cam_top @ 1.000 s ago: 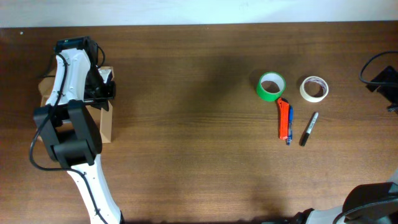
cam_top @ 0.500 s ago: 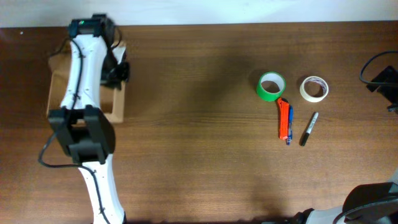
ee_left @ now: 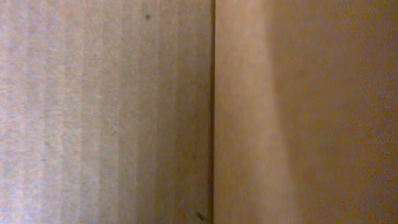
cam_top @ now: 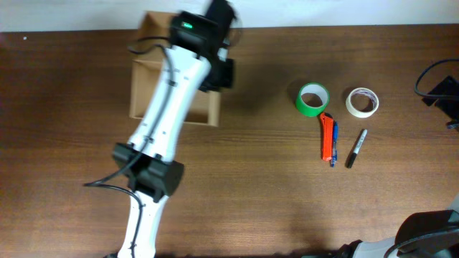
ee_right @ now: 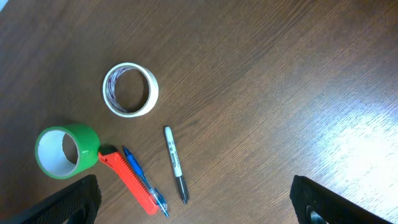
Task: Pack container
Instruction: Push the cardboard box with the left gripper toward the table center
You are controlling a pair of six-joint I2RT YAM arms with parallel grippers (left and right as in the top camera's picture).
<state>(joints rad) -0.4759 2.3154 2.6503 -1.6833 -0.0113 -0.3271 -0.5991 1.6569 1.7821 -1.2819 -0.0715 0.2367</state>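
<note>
The container (cam_top: 143, 87) has been lifted and carried right, left gripper (cam_top: 221, 72) clamped on its wall; right gripper (ee_right: 205, 202) gapes empty.

We'd call this a robotics lab bench rigged for packing: wood-grain worktop (cam_top: 251, 201), white robot arm (cam_top: 168, 107), brown cardboard box (cam_top: 143, 93), green tape roll (cam_top: 313, 112), white tape roll (cam_top: 362, 113), orange box cutter (cam_top: 327, 140), black marker (cam_top: 356, 148), and a cable (cam_top: 423, 74) at the edge.

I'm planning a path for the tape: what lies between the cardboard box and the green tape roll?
Nothing: the overhead view shows only bare brown table between the cardboard box and the green tape roll.
</note>
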